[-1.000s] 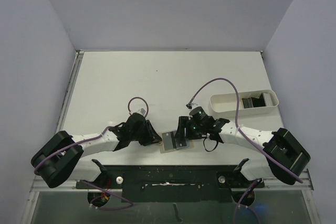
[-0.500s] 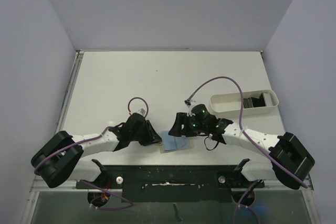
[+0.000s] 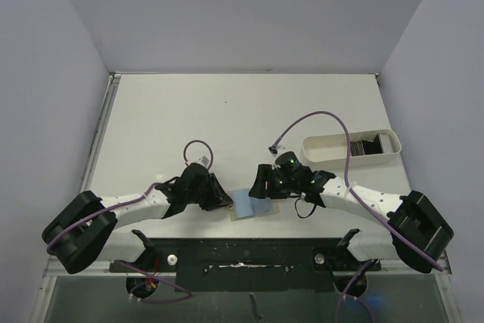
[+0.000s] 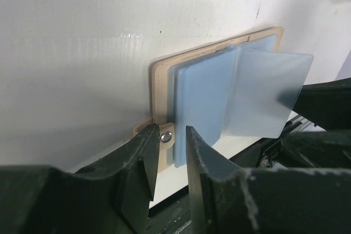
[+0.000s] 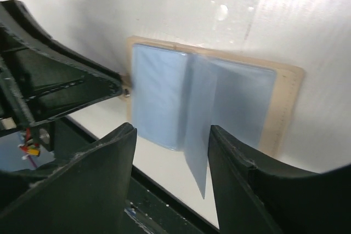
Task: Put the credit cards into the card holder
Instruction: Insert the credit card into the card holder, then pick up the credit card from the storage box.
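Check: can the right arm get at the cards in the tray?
Probably yes. The dark grey cards sit in the open-topped white oblong plastic tray just beside that arm, nothing in between; the right pincer is open over the tan leather card holder.

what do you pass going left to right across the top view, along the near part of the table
left gripper → card holder, lying open → right gripper, over the holder's right part → white tray, with credit cards in its right half
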